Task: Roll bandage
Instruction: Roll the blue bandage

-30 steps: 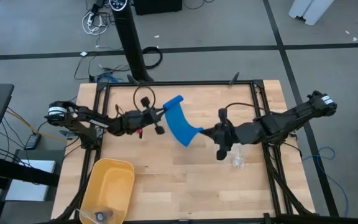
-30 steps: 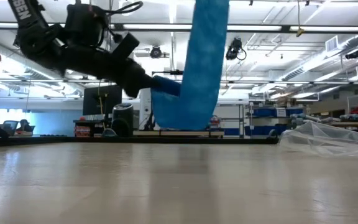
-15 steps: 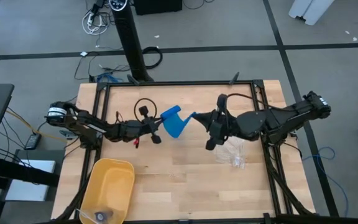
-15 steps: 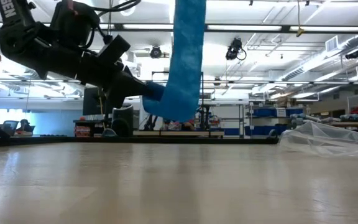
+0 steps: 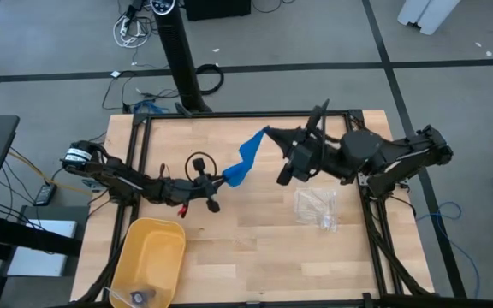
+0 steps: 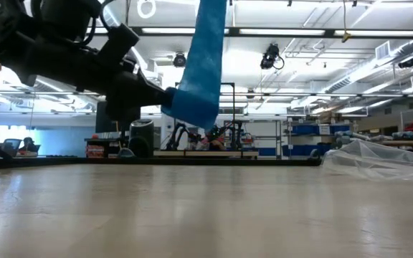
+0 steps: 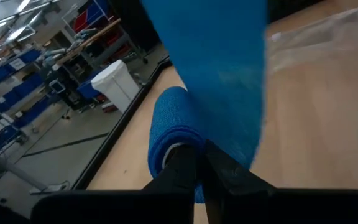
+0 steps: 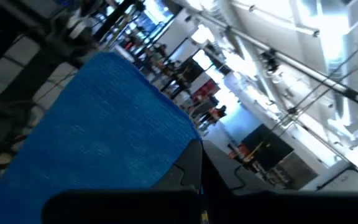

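Over the last second the right hand (image 5: 271, 131) has carried its end of the bandage (image 5: 245, 159) from the middle of the counter (image 5: 255, 248) toward the far edge, and the left hand (image 5: 224, 179) has slid a little toward the near side, so the strip that drooped in a loose curve now runs as a longer, steeper span between them. Both hands are closed and both pinch the bandage: the left clamps a small rolled end, seen as a compact blue coil in its wrist view (image 7: 169, 134), and the right nips the free end's edge (image 8: 104, 130) between closed fingers. The whole strip hangs in the air above the counter, touching nothing else (image 6: 196, 72).

The bandage looks light, soft and limp, with a ribbed weave that should grip rather than slip; it will likely sag or twist unless kept under gentle tension. The sound holds appear to be those in use: the coil's core for winding, the free end's edge for tension.

A clear plastic bag (image 5: 316, 208) lies on the counter near the right arm, and a yellow bin (image 5: 149, 257) sits at the near left corner.

White lettering shows on the left arm at the low view's top-left corner, too cropped to read with confidence; no other writing is legible
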`<state>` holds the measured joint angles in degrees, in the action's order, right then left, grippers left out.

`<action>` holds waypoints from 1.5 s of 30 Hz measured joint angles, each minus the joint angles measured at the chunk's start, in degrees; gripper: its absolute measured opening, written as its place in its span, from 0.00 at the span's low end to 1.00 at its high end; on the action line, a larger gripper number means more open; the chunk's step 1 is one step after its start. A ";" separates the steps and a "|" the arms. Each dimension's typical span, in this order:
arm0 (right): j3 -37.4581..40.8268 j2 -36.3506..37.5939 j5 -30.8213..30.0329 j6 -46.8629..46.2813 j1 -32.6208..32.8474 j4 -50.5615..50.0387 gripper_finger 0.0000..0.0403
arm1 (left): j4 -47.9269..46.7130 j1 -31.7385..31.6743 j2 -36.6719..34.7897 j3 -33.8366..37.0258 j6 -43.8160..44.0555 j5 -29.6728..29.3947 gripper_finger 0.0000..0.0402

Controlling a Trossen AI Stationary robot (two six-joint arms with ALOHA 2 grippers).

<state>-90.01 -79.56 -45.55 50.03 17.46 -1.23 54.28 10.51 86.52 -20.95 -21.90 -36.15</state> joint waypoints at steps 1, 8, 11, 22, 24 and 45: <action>-0.07 0.04 0.33 0.26 -0.36 0.72 0.00 | -0.02 0.48 0.00 0.00 0.07 -0.02 0.03; -0.03 -0.01 1.91 1.87 -2.89 5.82 0.00 | -2.05 1.79 0.08 -0.02 2.18 -0.28 0.03; -0.03 -0.01 2.91 2.11 -4.40 6.27 0.00 | -4.04 2.66 0.11 -0.86 2.95 -0.28 0.03; 0.02 -0.01 6.70 0.54 -11.78 9.20 0.00 | -11.69 7.47 0.11 -7.00 3.07 1.14 0.03; 0.02 -0.01 8.67 -0.01 -13.89 8.73 0.00 | -11.90 8.82 0.11 -8.12 3.00 1.18 0.03; 0.56 -6.56 34.94 -20.55 -37.11 -8.80 0.00 | -19.90 18.97 0.11 -25.52 0.79 1.21 0.03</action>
<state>-89.45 -86.13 -10.61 29.47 -19.65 -10.03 34.38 29.48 86.63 -46.47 -21.11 -34.94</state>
